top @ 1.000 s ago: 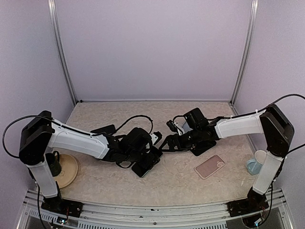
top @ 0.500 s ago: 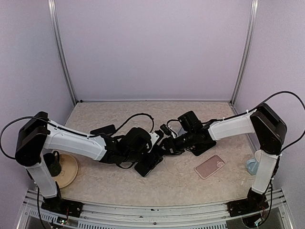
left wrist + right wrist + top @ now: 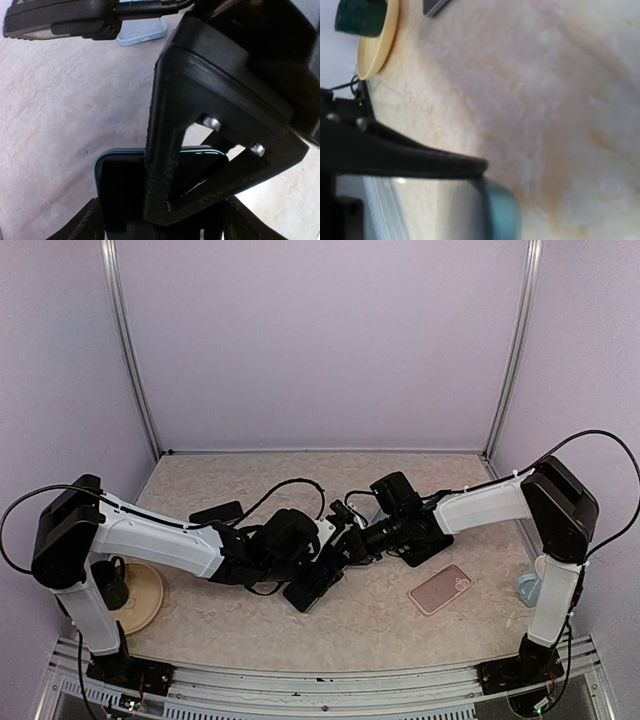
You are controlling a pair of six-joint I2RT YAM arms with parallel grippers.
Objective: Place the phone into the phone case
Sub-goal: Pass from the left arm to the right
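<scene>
dark cup point(image 3: 114, 585) on yellow plate point(image 3: 150, 598)

**No legible text in any view**

No lettering, brand, number or sign can be read in any view. The phone point(image 3: 117, 200) between the left tool's point(image 3: 161, 224) fingers shows only a dark, unmarked face.

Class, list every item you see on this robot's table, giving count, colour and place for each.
phone: one, dark with teal rim, mid-table
pink case: one, pink, right of centre
light-blue case: one, light blue, behind right pincer
black flat items: two, black, behind left arm and under right arm
plate: one, yellow, left edge
cup: one, dark green, on plate
left pincer: one, black, clamped on phone
right pincer: one, black, at phone's far end
</scene>
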